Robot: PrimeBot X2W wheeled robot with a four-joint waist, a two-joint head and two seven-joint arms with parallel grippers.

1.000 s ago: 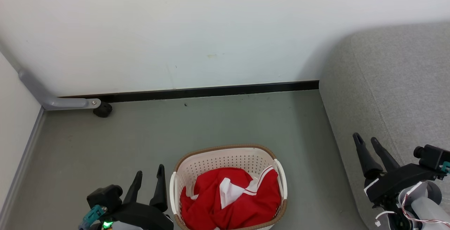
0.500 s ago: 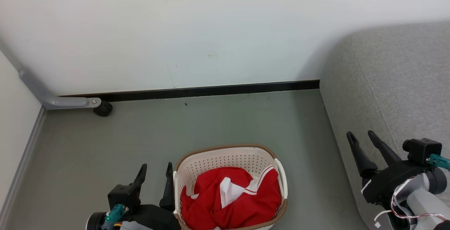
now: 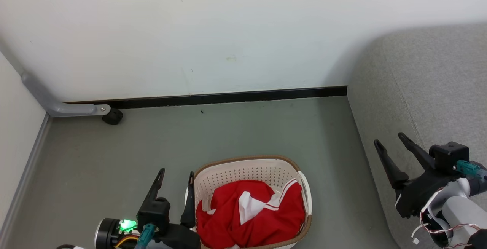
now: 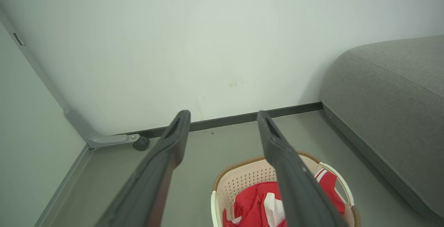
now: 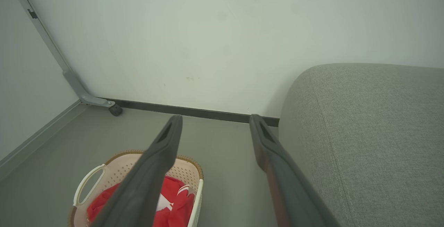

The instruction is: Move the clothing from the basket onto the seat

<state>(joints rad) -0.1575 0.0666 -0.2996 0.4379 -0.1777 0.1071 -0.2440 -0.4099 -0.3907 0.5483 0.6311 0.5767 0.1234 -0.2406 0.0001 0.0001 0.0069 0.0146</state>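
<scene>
You see the basket [image 3: 243, 173] holding crumpled red clothing [image 3: 274, 224]. Your left gripper [image 3: 177, 171] beside it and right gripper [image 3: 388, 138] by the seat [image 3: 437, 81] are spread, empty.

Left claw [image 3: 177, 171] has edged rightward, close beside the basket [image 3: 243, 158].

The cream-white perforated plastic basket [image 3: 243, 172] is set on the grey floor [image 3: 114, 157], well forward of the white wall [image 3: 228, 32], with the red fabric clothing [image 3: 266, 222] heaped inside it. The large light-grey upholstered seat [image 3: 437, 89] is placed to the right, apart from the basket and against the wall. The left claw [image 3: 177, 171] is held just beside the basket's left side, and the right claw [image 3: 389, 138] at the seat's left edge.
</scene>
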